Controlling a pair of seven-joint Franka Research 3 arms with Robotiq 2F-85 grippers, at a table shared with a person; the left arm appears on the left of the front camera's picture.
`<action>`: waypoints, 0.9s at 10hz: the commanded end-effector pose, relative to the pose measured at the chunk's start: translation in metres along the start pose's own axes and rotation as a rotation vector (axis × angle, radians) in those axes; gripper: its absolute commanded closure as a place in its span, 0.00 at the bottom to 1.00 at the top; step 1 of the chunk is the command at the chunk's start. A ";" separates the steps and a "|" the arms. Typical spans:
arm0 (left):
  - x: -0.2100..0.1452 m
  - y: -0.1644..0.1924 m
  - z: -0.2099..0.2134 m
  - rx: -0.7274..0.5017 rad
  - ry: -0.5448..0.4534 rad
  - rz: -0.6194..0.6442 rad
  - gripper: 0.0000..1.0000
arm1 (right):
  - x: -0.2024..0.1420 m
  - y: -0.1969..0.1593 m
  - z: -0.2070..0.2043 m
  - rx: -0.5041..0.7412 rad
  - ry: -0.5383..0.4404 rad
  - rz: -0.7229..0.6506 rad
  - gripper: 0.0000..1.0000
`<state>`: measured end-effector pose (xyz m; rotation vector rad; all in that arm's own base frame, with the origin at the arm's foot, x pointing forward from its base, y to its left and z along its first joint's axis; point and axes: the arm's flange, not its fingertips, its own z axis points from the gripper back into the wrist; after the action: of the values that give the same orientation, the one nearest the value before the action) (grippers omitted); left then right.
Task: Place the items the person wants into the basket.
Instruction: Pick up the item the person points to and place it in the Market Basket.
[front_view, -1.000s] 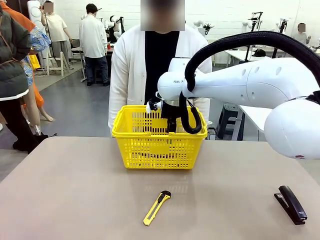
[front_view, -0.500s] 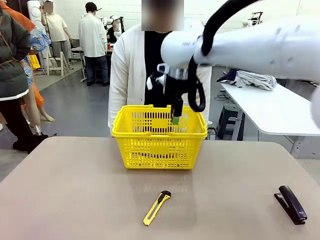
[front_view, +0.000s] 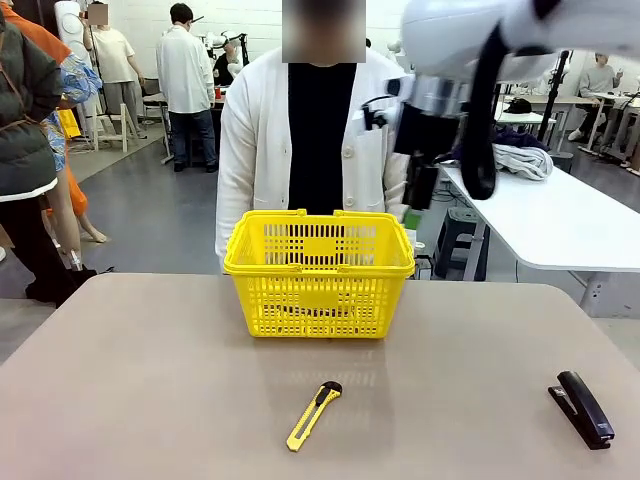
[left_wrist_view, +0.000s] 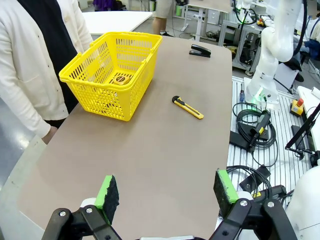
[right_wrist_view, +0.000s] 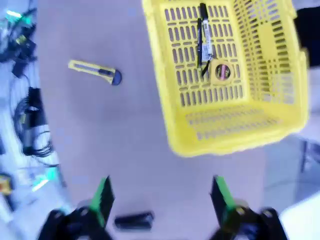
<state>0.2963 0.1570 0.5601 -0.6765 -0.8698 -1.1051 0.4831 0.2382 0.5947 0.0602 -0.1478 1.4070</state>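
basket (front_view: 318, 290): glossy yellow slotted plastic
surface (front_view: 150, 400): smooth matt tan
stapler (front_view: 582, 408): shiny black plastic
cardigan (front_view: 255, 140): white cloth

Bright yellow basket (front_view: 318, 275) with slotted mesh walls, on a plain grey-brown table (front_view: 150, 400). Inside: yellow-and-black tape measure (right_wrist_view: 221, 71), white-and-black marker (right_wrist_view: 208, 49), black pen (right_wrist_view: 200, 35), its ends perhaps yellow through the blur. Yellow utility knife (front_view: 313, 415) with black tip. Black stapler (front_view: 582, 409). White cardigan (front_view: 262, 140) over black top. Green finger pads (left_wrist_view: 107, 192) on black.
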 end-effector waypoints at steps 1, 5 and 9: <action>0.000 0.000 0.002 -0.001 -0.017 -0.019 0.01 | -0.064 0.047 -0.023 -0.046 -0.085 -0.101 0.00; 0.000 0.000 0.002 -0.001 -0.017 -0.019 0.01 | -0.144 0.089 -0.055 -0.055 -0.179 -0.224 0.00; 0.000 0.000 0.002 -0.001 -0.017 -0.019 0.01 | -0.181 0.106 -0.073 -0.033 -0.184 -0.290 0.00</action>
<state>0.2964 0.1567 0.5603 -0.6756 -0.8689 -1.1055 0.3576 0.0895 0.4969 0.1639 -0.2903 1.1162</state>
